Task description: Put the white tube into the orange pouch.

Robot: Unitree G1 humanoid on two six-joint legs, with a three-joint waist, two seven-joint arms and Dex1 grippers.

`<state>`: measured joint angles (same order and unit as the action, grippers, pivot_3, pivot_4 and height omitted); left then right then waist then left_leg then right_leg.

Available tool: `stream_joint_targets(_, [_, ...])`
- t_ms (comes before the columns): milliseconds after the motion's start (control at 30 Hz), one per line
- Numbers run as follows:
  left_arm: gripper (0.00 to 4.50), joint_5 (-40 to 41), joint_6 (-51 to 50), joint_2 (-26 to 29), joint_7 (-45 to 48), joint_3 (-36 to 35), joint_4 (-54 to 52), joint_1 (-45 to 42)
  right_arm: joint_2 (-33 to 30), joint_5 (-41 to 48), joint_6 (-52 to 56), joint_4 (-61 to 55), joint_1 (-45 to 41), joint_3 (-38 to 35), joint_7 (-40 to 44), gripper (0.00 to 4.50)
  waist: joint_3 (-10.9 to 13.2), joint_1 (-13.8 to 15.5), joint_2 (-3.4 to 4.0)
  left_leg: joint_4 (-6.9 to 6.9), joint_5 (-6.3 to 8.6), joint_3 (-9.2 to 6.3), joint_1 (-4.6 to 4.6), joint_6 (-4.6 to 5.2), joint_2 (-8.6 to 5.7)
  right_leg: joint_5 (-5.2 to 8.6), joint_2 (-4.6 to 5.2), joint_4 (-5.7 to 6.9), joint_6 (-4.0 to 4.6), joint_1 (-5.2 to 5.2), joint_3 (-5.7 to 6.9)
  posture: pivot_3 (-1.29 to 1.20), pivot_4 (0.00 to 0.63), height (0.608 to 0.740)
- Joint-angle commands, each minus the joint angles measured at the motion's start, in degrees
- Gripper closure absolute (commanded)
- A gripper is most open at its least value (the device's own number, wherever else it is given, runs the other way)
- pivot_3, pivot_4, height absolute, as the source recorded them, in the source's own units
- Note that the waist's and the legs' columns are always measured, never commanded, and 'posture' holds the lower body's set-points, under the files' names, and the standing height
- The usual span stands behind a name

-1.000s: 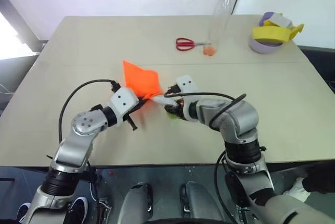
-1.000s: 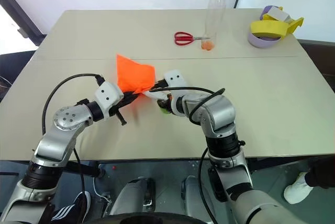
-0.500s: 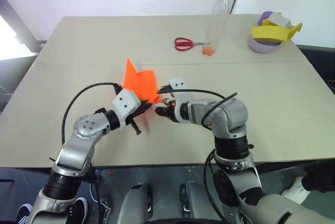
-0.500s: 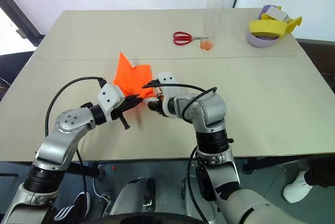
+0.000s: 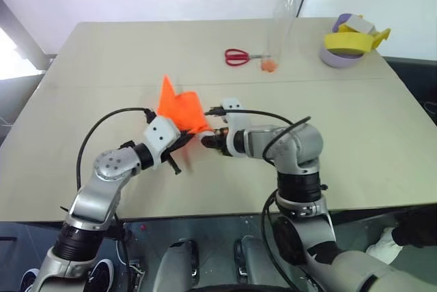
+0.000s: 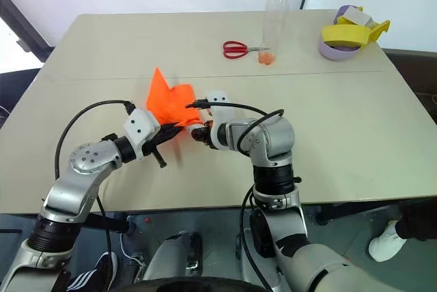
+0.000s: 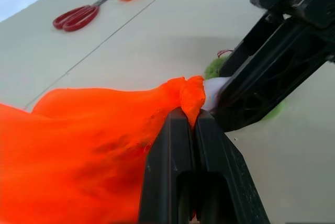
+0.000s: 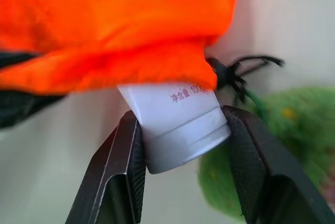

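The orange pouch (image 5: pixel 179 106) is lifted off the table in a crumpled peak. My left gripper (image 7: pixel 188 116) is shut on the rim of its mouth. My right gripper (image 8: pixel 180 124) is shut on the white tube (image 8: pixel 178 124), pinching it near the cap end. The tube's other end with the reddish print sits under the pouch's orange rim (image 8: pixel 131 72), at its mouth. In the head view the right gripper (image 5: pixel 208 140) meets the pouch right beside the left gripper (image 5: pixel 183 142). The dark cord hangs just behind the tube, and a green fuzzy toy lies on the table below it.
A tall clear bottle with a blue cap (image 5: pixel 283 22) stands at the far side, with red scissors (image 5: pixel 240 56) to its left. Yellow tape rolls on a purple dish (image 5: pixel 349 41) sit at the far right corner. Bare tabletop (image 5: pixel 369 128) lies to the right.
The pouch is still held up in much the same raised peak. My right arm's elbow has swung inward and the tube sits closer against the pouch mouth. The left gripper has held still.
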<state>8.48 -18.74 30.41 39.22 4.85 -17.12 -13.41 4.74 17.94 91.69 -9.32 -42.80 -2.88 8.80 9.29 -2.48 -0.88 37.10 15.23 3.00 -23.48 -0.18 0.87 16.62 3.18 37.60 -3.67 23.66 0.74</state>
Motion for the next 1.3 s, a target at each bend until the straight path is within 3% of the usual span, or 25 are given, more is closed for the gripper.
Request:
stream_joint_targets(33, [4.5, -0.1, 2.1, -0.6, -1.4, -1.3, -0.7, -1.1, 0.0, 2.5, 0.8, -3.4, 0.2, -0.5, 1.3, 2.85, 0.0, -0.1, 0.0, -0.02, 0.0, 0.0, 0.0, 0.0, 0.0, 0.0, 0.0, -0.01, 0.0, 0.01, 0.0, 0.0, 0.15, 0.74])
stream_joint_targets(633, [4.5, 2.8, 0.0, 0.2, 0.9, 0.0, -4.1, 1.9, 10.2, 0.9, -0.3, 3.1, -5.9, -9.6, -6.8, 2.85, 0.0, -0.1, 0.03, -0.03, 0.0, 0.01, 0.0, -0.01, 0.0, 0.01, 0.01, -0.02, 0.01, 0.02, 0.0, 0.0, 0.15, 0.74])
stream_joint_targets(1000, [4.5, 3.1, -0.3, -1.5, -0.2, -0.3, -4.1, 0.9, 10.3, 3.6, -4.3, 5.7, -5.2, -5.8, -5.9, 2.85, 0.0, -0.2, 0.04, -0.06, 0.0, 0.01, 0.0, 0.0, 0.0, 0.01, 0.01, -0.05, 0.01, 0.02, 0.0, 0.0, 0.15, 0.74])
stream_joint_targets(1033, [4.5, 2.9, -0.1, -1.4, -0.2, -0.3, -4.1, 0.8, 10.3, 4.1, -4.7, 5.9, -5.2, -6.0, -5.7, 2.05, 0.0, -0.2, 0.04, -0.06, 0.0, 0.0, 0.0, 0.0, 0.0, 0.01, 0.01, -0.05, 0.01, 0.03, 0.0, 0.0, 0.15, 0.74])
stream_joint_targets(1067, [4.5, 2.8, -0.1, -1.4, -0.2, -0.3, -4.0, 0.7, 10.2, 4.6, -4.9, 6.1, -5.3, -6.2, -5.5, 1.84, 0.0, -0.2, 0.04, -0.06, 0.0, 0.01, 0.0, 0.0, 0.0, 0.01, 0.01, -0.05, 0.01, 0.02, 0.0, 0.0, 0.15, 0.74])
stream_joint_targets(1200, [4.5, 2.4, 0.2, -1.2, -0.3, -0.3, -3.6, 0.8, 9.3, 6.6, -4.7, 4.9, -5.4, -5.6, -4.2, 0.05, 0.0, -0.1, 0.04, -0.07, 0.0, 0.01, -0.01, 0.0, 0.0, 0.01, 0.02, -0.08, 0.01, 0.02, 0.0, 0.0, 0.15, 0.74])
stream_joint_targets(1300, [4.5, 2.3, 0.3, -1.1, -0.6, -0.7, -3.5, 1.1, 6.4, 8.9, -3.7, 1.8, -5.0, -3.4, -1.3, 0.05, 0.0, -0.1, 0.06, -0.07, 0.0, 0.01, -0.01, 0.0, 0.0, 0.01, 0.02, -0.08, 0.01, 0.02, 0.0, 0.0, 0.15, 0.74])
